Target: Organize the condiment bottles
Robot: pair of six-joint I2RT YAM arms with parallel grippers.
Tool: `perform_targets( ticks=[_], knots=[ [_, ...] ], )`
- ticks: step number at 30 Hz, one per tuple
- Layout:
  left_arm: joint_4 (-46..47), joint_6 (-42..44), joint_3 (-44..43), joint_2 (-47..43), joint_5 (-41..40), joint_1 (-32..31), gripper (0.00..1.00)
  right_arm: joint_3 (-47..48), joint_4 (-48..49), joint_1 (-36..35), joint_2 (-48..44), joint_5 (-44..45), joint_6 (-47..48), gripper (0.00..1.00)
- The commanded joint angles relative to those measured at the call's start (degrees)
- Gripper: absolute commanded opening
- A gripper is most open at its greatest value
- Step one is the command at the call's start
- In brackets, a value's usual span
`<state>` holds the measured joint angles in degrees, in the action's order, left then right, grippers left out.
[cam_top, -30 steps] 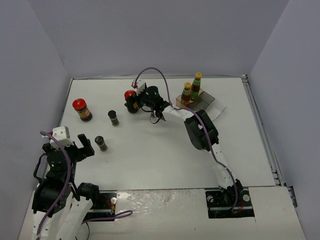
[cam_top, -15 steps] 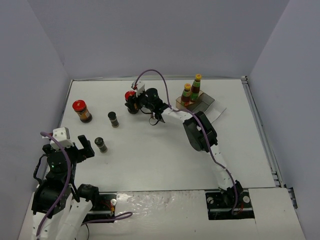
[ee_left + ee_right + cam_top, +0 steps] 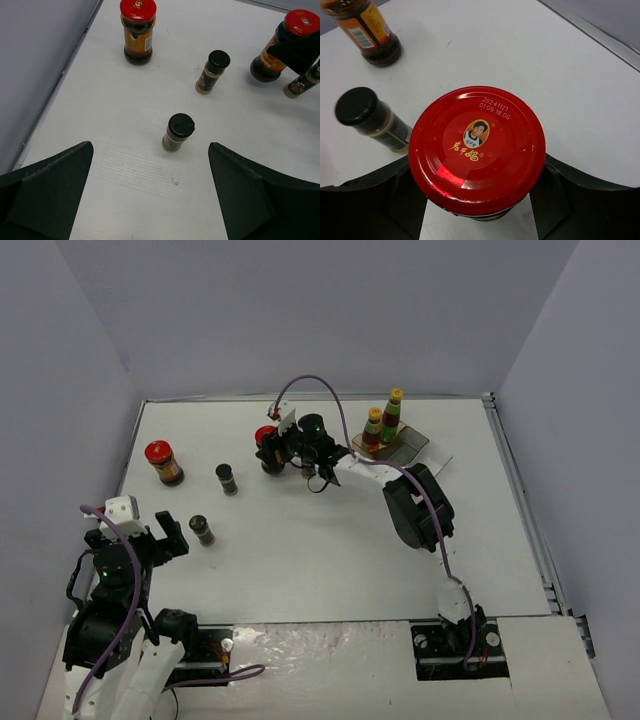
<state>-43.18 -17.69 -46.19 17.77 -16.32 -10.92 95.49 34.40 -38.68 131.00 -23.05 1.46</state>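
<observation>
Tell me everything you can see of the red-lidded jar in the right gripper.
The jar is squat, dark-bodied, seemingly glass, with an orange label and a glossy red lid printed with a small portrait, yellow characters and a white date code. It is held upright just above the white table, toward the back. The right gripper clasps its sides below the lid. A small shaker sits close beside it.

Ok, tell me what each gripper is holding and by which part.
Right gripper: the squat dark red-lidded jar, clamped across its sides just below the lid. Left gripper: nothing, open.
</observation>
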Motion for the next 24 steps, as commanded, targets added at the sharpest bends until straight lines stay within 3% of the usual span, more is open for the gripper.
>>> perform_targets(
  ticks=[1,12,20,24],
  knots=[
    [3.3,-0.6,-0.9,-0.4,0.1,0.1,0.97,-2.0,11.2,-0.4,-19.4,-2.3,1.2,0.00],
    [3.3,-0.6,-0.8,-1.6,0.1,0.1,0.97,-18.8,1.0,2.9,-44.3,7.1,3.9,0.00],
    [3.2,-0.7,-0.9,-1.8,0.0,0.0,0.97,-30.7,-4.7,14.3,-56.4,14.2,2.0,0.00],
    [3.3,-0.6,-0.9,-1.9,0.2,0.0,0.97,-34.3,-3.9,21.3,-57.2,15.2,0.3,0.00]
  ],
)
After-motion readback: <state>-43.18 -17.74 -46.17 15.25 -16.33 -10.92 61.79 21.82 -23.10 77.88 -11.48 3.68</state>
